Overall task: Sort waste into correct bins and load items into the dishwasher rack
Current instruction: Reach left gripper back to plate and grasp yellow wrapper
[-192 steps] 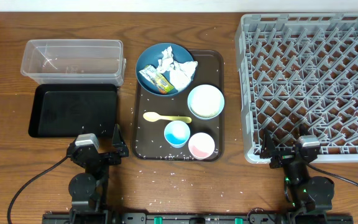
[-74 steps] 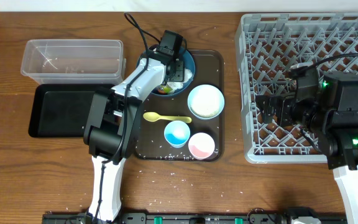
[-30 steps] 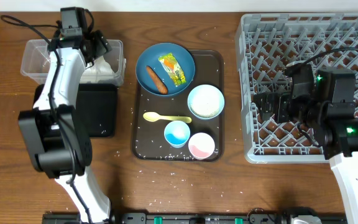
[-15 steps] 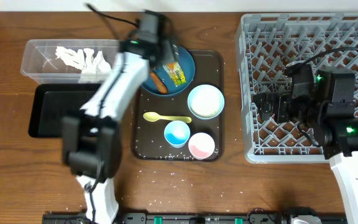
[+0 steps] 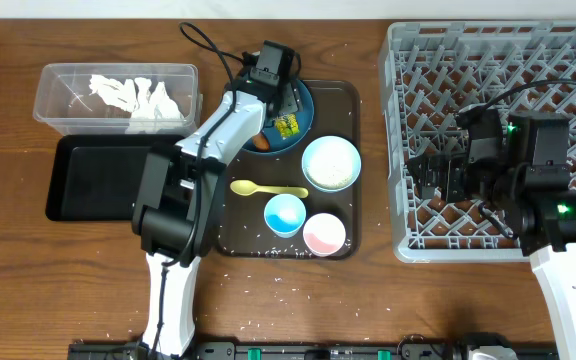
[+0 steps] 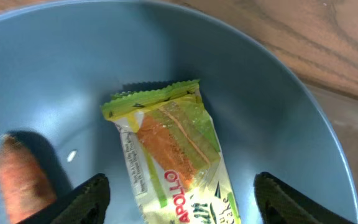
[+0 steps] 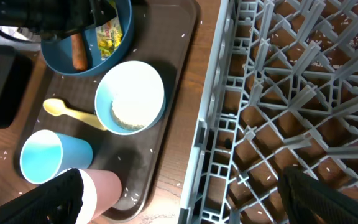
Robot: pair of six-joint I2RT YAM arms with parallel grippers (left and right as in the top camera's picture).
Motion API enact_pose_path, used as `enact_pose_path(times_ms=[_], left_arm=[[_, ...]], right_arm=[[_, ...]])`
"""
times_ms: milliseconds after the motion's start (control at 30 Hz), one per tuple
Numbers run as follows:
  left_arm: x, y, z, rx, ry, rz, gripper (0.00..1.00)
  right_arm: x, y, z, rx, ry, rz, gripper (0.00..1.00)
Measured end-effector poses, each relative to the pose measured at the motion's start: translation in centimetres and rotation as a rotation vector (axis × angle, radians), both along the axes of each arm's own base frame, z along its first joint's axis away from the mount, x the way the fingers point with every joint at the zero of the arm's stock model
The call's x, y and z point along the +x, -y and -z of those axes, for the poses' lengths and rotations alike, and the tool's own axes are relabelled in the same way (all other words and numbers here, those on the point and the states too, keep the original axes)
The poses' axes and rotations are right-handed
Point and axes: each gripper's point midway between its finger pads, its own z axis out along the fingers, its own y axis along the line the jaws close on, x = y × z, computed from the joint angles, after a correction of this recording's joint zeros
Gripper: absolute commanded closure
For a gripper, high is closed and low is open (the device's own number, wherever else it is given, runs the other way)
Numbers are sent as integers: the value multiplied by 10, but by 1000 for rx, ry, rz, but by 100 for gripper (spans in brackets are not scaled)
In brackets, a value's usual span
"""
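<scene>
My left gripper (image 5: 284,108) is open, low inside the dark-blue bowl (image 5: 304,108). In the left wrist view its fingertips (image 6: 86,199) straddle the yellow-green snack wrapper (image 6: 173,155), not closed on it; the gripper (image 6: 182,205) is empty. The orange carrot stick (image 6: 20,180) lies beside it in the bowl (image 6: 272,99). The crumpled white tissue (image 5: 133,95) lies in the clear tub (image 5: 63,75). My right gripper (image 5: 430,178) is open and empty above the left edge of the grey rack (image 5: 528,60); the right wrist view (image 7: 191,205) shows the same.
The black tray (image 5: 108,180) lies in front of the tub. On the dark-brown serving tray (image 5: 236,230) stand a white bowl (image 5: 330,163) holding rice, a yellow spoon (image 5: 268,189), a light-blue cup (image 5: 285,214) and a pink cup (image 5: 323,234). Rice grains are scattered about.
The left arm left the tissue in the clear tub, swung back right and lowered its open gripper into the blue bowl over the wrapper. The right arm has risen a little and shifted over the rack.
</scene>
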Motion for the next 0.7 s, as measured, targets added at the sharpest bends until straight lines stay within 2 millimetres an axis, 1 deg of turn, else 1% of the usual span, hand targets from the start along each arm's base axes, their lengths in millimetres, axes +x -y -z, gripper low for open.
enact_pose_path(times_ms=[133,200,233,267,300,333,367,400,633,700], left_arm=[[0,3,17,12,-14,7,32],[2,7,16,4,-3,13,34],[2,7,17,7,-3,13,38],[3,8,17,6,0,14,45],[3,8,18,5,1,10,59],[3,7,18,9,1,13,81],[3,7,19,8,0,11,91],[3,7,20,10,-1,11,94],[3,6,21,8,-8,12,94],[-1,4,19,7,-24,12,94]], right_arm=[[0,0,0,0,0,0,2],[0,0,0,0,-1,0,2],[0,0,0,0,-1,0,2],[0,0,0,0,-1,0,2],[0,0,0,0,-1,0,2],[0,0,0,0,-1,0,2],[0,0,0,0,-1,0,2],[0,0,0,0,-1,0,2],[0,0,0,0,-1,0,2],[0,0,0,0,-1,0,2]])
